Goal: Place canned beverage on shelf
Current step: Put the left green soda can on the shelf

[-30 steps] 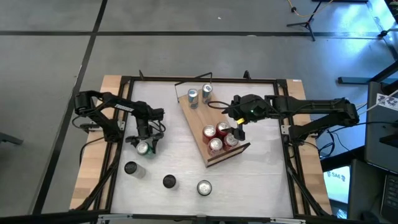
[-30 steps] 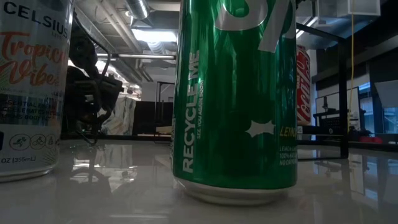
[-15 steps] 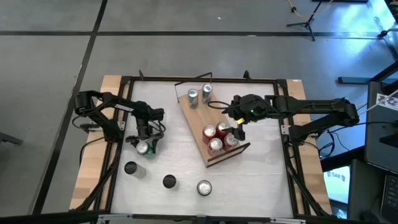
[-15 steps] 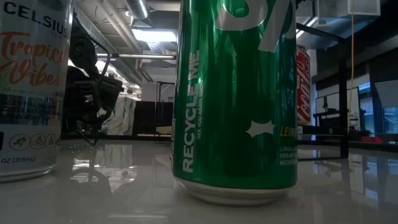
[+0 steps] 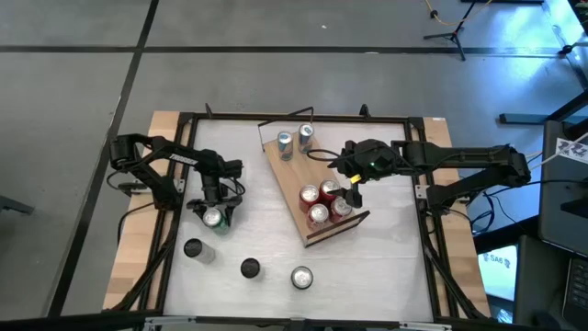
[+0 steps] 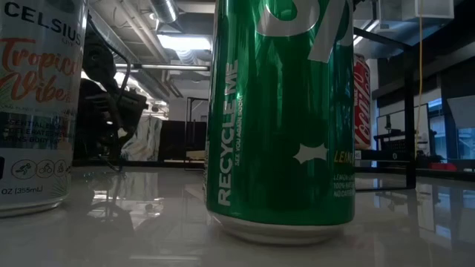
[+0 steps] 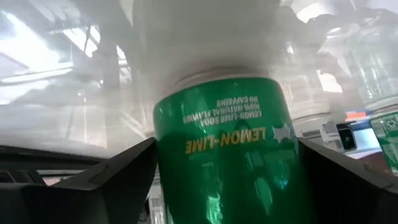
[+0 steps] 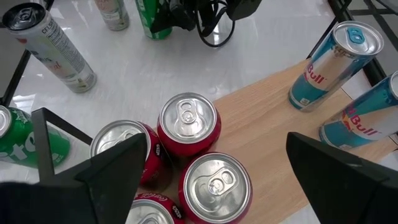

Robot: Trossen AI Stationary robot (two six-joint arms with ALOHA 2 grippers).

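Shelf (image 8: 267, 118): light wood, matt, visible grain. Table top (image 6: 148, 222): white, smooth, glossy, mirrors the cans. Green can (image 6: 282, 111): shiny printed metal. Red cans (image 8: 188, 124): bare brushed-metal lids. Left gripper fingers (image 7: 112, 180): matt black.

The white can (image 6: 33, 104) reads "CELSIUS" and "Tropical Vibe". The green can (image 6: 282, 111) reads "RECYCLE ME". Between the left fingers (image 7: 124, 180), a green can (image 7: 227, 149) shows "LEMON-LIME" upside down. Beyond the right fingers (image 8: 118, 168), two blue cans (image 8: 326, 65) read "Red Bull".
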